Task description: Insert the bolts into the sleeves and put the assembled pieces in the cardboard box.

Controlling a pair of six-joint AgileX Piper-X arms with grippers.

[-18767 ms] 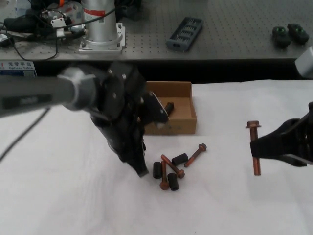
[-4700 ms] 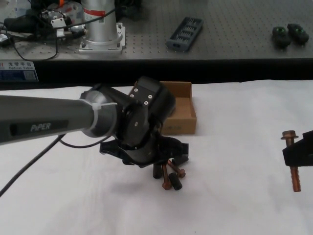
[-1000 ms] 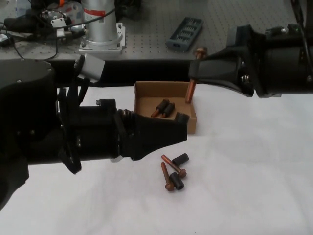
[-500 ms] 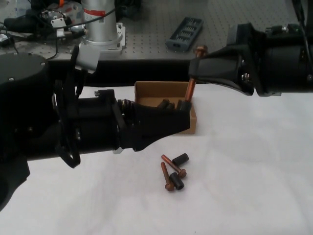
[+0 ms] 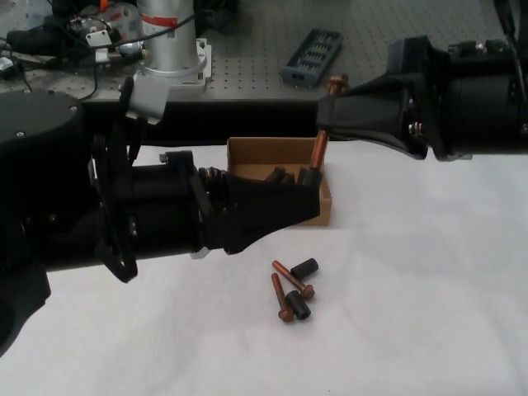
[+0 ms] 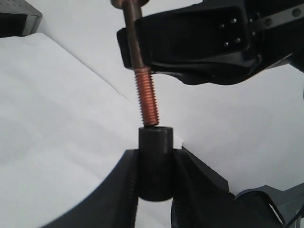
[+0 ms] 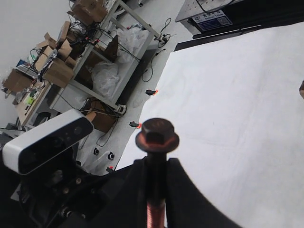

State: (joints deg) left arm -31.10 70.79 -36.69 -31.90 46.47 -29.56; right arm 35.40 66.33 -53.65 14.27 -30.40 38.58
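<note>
Sleeve is pinched upright by left gripper and bolt is clamped in right gripper, thread tip held at the sleeve's mouth above the cardboard box by the bench's far edge; jamming on the rim is judged likely if tilted.

1. A white cloth is being used as the work surface.
2. A cardboard box is standing at the cloth's far edge, open side up.
3. Two bolts and two sleeves are being left loose in a tight cluster just in front of the box.
4. Behind the cloth, a perforated metal table is holding a metal column base, a ribbed dark block and cables.
</note>
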